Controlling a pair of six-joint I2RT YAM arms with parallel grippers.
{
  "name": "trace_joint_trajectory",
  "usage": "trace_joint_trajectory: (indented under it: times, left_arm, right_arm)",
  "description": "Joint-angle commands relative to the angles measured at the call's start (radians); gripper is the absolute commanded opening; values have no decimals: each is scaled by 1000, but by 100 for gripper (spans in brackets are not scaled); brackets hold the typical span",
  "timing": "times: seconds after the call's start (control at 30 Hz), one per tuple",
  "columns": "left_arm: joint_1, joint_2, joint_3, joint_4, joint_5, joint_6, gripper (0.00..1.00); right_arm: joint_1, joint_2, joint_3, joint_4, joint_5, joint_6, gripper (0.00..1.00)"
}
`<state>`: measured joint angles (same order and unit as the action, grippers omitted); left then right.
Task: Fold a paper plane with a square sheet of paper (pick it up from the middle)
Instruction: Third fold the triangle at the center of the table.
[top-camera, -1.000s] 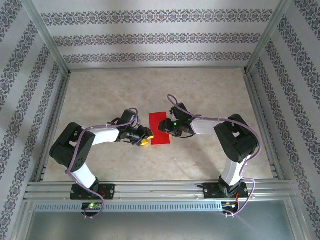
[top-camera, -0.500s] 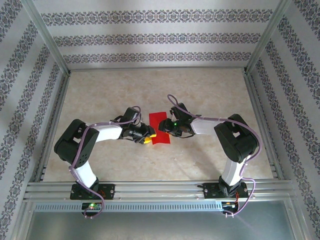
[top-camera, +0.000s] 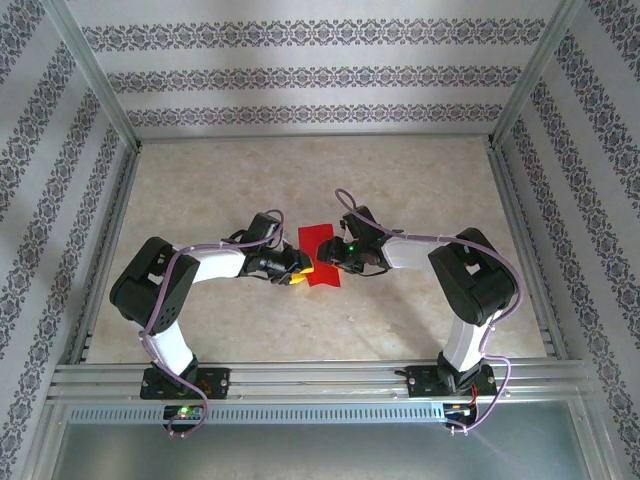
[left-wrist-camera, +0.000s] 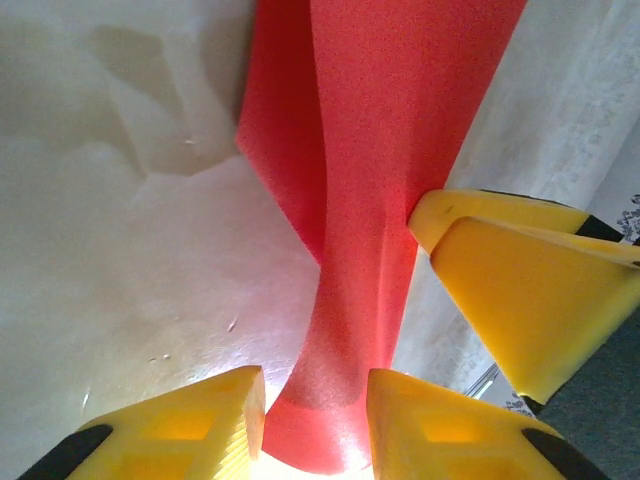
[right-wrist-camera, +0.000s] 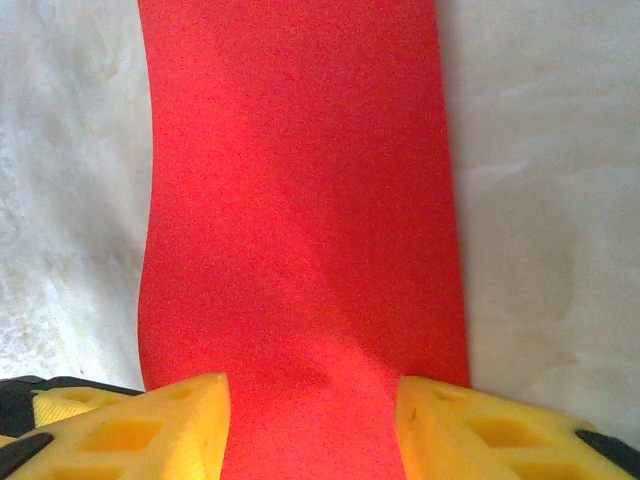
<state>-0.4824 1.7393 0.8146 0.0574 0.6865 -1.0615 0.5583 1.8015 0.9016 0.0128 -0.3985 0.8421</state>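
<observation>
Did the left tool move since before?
Yes. The left tool slid rightward, away from the left side rail, onto the red paper.

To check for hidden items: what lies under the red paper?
The paper lies on the table, its edge buckled at the left hand. What its flat part covers cannot be seen.

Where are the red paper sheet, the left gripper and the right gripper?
square sheet of paper (top-camera: 318, 237), top view, its far bare part.
left gripper (left-wrist-camera: 315, 395), left wrist view, midway between its fingertips.
right gripper (right-wrist-camera: 310, 395), right wrist view, midway between its fingertips.
</observation>
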Motion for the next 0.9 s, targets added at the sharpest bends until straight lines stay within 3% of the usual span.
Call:
trace_joint_trajectory:
  times: [0.0, 0.5, 0.73, 0.87]
  left_arm:
    - [17, 8, 42, 28, 21, 64, 32]
    - [50, 50, 63, 37, 44, 106, 28]
    - [50, 41, 66, 11, 39, 31, 13]
    - [50, 22, 65, -9, 22, -4, 4]
  right_arm:
    - [-6, 49, -43, -71, 40, -9, 52]
    - [-6, 48, -38, -73, 36, -12, 52]
    - [-17, -10, -35, -25, 27, -50, 51]
    - [-29, -95, -8, -12, 31, -159, 52]
